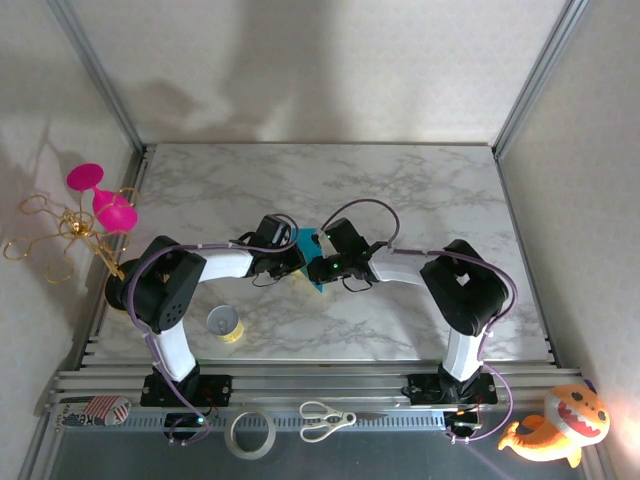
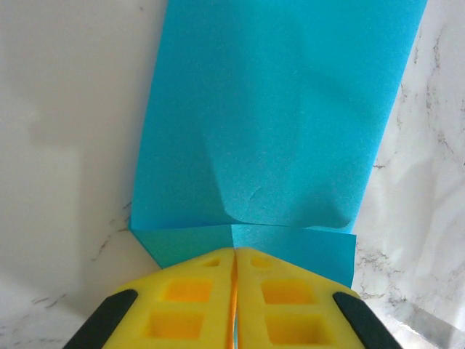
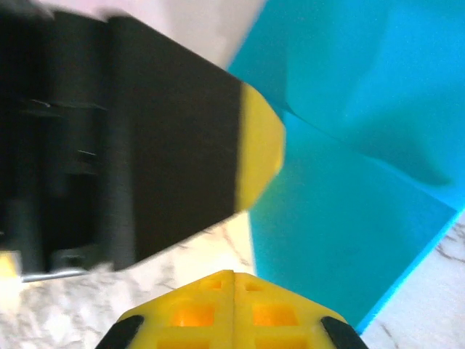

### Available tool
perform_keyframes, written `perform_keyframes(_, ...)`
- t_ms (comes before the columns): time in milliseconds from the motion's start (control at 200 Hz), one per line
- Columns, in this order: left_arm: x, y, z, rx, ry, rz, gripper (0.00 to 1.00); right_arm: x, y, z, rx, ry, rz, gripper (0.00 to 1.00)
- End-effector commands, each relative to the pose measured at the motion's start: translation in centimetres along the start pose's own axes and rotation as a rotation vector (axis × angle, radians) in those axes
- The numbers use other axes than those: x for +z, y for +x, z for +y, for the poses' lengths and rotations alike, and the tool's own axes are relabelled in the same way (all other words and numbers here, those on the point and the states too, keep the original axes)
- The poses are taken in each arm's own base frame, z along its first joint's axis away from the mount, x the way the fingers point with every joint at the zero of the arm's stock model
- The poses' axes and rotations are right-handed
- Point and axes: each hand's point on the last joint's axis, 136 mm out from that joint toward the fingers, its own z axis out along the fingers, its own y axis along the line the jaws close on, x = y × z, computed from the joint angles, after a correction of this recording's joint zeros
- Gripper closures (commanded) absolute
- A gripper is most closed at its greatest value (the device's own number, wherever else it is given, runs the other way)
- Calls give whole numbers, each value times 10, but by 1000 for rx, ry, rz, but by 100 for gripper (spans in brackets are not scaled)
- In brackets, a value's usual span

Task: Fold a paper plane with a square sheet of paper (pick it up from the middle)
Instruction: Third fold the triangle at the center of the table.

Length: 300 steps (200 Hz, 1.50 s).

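Top external view: the left gripper (image 1: 292, 262) and the right gripper (image 1: 322, 265) meet nose to nose over the middle of the marble table (image 1: 430, 190). The square sheet of paper (image 1: 305, 243) sits between them, just right of the left gripper. Only small teal slivers show past the wrists, so its direction cannot be read here. A yellow can stands nearer the arm bases, left of the left gripper and well apart from it.

Left wrist view: the left gripper (image 2: 234, 280) has its yellow fingers pressed together. They pinch the near edge of the sheet (image 2: 276, 116), where a short crease runs up from the tips. The paper is doubled. A lower layer shows just beyond the fingertips, and a broad upper flap with a curled near edge lies over it. Its long axis runs straight away from the left gripper, leaning slightly right.

Right wrist view: the right gripper (image 3: 232, 291) is closed, tips together, at the sheet's (image 3: 349, 211) near edge. I cannot tell whether it nips the paper. The left gripper's black-and-yellow fingertip (image 3: 258, 153) reaches in from the left, and the paper spreads away from it to the right, its straight lower edge slanting across the marble.
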Motion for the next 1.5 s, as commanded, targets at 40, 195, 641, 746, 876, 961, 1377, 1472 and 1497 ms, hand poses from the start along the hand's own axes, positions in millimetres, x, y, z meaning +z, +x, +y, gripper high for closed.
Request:
perform_keyframes(40,5,8,20,-7,-80,31,90,7,17,-17,37,47,56,100)
perform_keyframes(195,-6,-3,-12,31,20,9,88,10,34,-29,54,83,103,100)
perform_keyframes(641,-8,26,-17,40,62,78,92,16,44,-41,74,128,141,100)
perform_keyframes(746,-2,23,-10,50,26,71,91,16,48,-42,74,131,149,100)
perform_keyframes(876,4,15,10,76,-68,48,91,15,54,-45,72,142,162,100)
perform_keyframes(961,1,2,33,93,-158,35,91,13,58,-47,72,148,168,100)
perform_keyframes(1377,-34,-69,23,114,-152,-84,87,12,61,-42,90,114,162,100)
perform_keyframes(1472,-37,-56,-1,97,-51,-72,87,13,57,-41,91,112,157,100)
perform_keyframes(1497,-38,-52,-8,96,-25,-70,87,14,56,-41,92,112,157,100)
